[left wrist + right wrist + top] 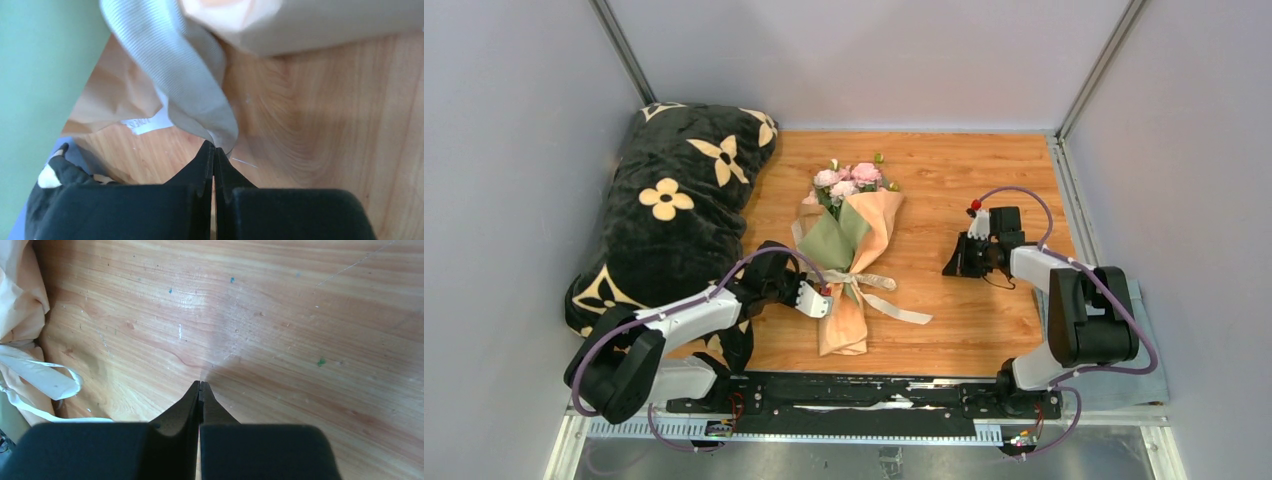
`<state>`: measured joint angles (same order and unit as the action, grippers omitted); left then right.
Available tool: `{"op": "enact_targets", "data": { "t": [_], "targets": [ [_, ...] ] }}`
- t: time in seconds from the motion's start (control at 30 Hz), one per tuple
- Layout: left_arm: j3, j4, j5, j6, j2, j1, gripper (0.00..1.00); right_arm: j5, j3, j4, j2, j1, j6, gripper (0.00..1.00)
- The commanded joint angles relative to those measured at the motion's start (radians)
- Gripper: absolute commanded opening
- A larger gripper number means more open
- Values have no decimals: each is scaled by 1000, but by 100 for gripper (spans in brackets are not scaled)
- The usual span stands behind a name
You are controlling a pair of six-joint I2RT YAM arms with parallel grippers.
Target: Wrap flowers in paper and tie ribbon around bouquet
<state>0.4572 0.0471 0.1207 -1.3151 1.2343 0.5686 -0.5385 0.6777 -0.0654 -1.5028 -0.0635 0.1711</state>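
Note:
The bouquet (852,250) lies in the middle of the wooden table, with pink flowers (849,180) at its far end. Its peach-tan paper (879,230) shows an olive green inner fold (834,240). A cream ribbon (871,284) is tied round the cone, one end trailing to the right. My left gripper (819,298) sits at the bouquet's left side. In the left wrist view its jaws (215,147) are shut on a loop of the ribbon (190,70) beside the paper (115,95). My right gripper (200,383) is shut and empty over bare wood, right of the ribbon (50,382).
A big black cushion (674,220) with cream flower shapes fills the left side, and the left arm reaches past it. Grey walls enclose the table (984,170) on three sides. The right arm (1064,300) stands at the right edge.

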Motion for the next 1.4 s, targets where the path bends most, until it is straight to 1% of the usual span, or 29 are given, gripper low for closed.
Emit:
{"op": "enact_targets", "data": {
  "t": [0.0, 0.03, 0.1, 0.13, 0.17, 0.2, 0.23, 0.27, 0.3, 0.33, 0.4, 0.47, 0.53, 0.57, 0.63, 0.73, 0.83, 0.93, 1.0, 1.07, 1.1, 1.13, 1.17, 1.2, 1.23, 1.27, 1.3, 1.37],
  "targets": [
    [-15, 50, -16, -29, -16, -15, 0, 37, 5, -17, -9, 10, -21, 0],
    [-5, 67, 9, -22, -30, -15, 0, 1, 3, -4, -5, 10, -36, 0],
    [14, 86, 40, -8, -47, -15, 0, -137, 10, 22, 8, 1, -85, 0],
    [20, 84, 49, -1, -47, -15, 0, -194, 18, 31, 23, -15, -125, 6],
    [26, 81, 45, 7, -44, -15, 0, -208, 22, 50, 42, -42, -139, 17],
    [28, 80, 39, 9, -42, -15, 0, -224, 17, 90, 64, -73, -157, 31],
    [28, 82, 35, 4, -43, -15, 0, -227, 10, 119, 81, -114, -183, 53],
    [27, 84, 34, 0, -47, -15, 0, -221, 8, 134, 91, -157, -231, 64],
    [25, 86, 36, -6, -51, -15, 0, -219, 8, 135, 93, -201, -297, 69],
    [24, 88, 40, -11, -57, -15, 0, -212, 17, 139, 84, -236, -335, 71],
    [24, 91, 47, -15, -59, -15, 0, -260, 42, 141, 48, -277, -406, 72],
    [24, 86, 46, -20, -60, -15, 0, -296, 101, 97, -4, -304, -482, 73],
    [22, 82, 41, -23, -64, -15, 0, -338, 183, -20, -72, -332, -554, 73],
    [24, 81, 37, -26, -66, -16, 0, -329, 222, -94, -105, -349, -590, 73],
    [23, 81, 32, -32, -69, -17, 0, -323, 279, -159, -161, -377, -626, 71],
    [19, 78, 28, -30, -71, -18, 0, -342, 331, -245, -227, -404, -661, 63],
    [13, 78, 30, -29, -77, -18, 0, -346, 375, -308, -276, -423, -679, 60],
    [6, 72, 25, -29, -81, -18, 0, -341, 385, -306, -303, -430, -663, 61],
    [0, 62, 24, -32, -79, -19, 0, -345, 373, -270, -318, -433, -633, 63],
    [-5, 54, 26, -33, -79, -20, 0, -339, 367, -255, -333, -441, -620, 63],
    [-6, 50, 28, -31, -78, -20, 0, -325, 362, -243, -338, -445, -605, 61],
    [-6, 49, 28, -30, -78, -20, 0, -312, 358, -230, -342, -447, -595, 57],
    [-6, 50, 27, -29, -79, -20, 0, -298, 355, -221, -344, -447, -583, 50],
    [-6, 51, 25, -29, -79, -19, 0, -284, 355, -215, -343, -447, -575, 39],
    [-5, 53, 20, -32, -81, -19, 0, -259, 355, -212, -341, -446, -560, 21],
    [-5, 54, 12, -36, -82, -21, 0, -229, 359, -212, -340, -442, -539, 5],
    [-5, 56, 0, -41, -81, -24, 0, -202, 364, -217, -341, -434, -514, 0],
    [-4, 57, -21, -61, -77, -41, 0, -152, 361, -221, -334, -399, -433, 0]
  ]
}}
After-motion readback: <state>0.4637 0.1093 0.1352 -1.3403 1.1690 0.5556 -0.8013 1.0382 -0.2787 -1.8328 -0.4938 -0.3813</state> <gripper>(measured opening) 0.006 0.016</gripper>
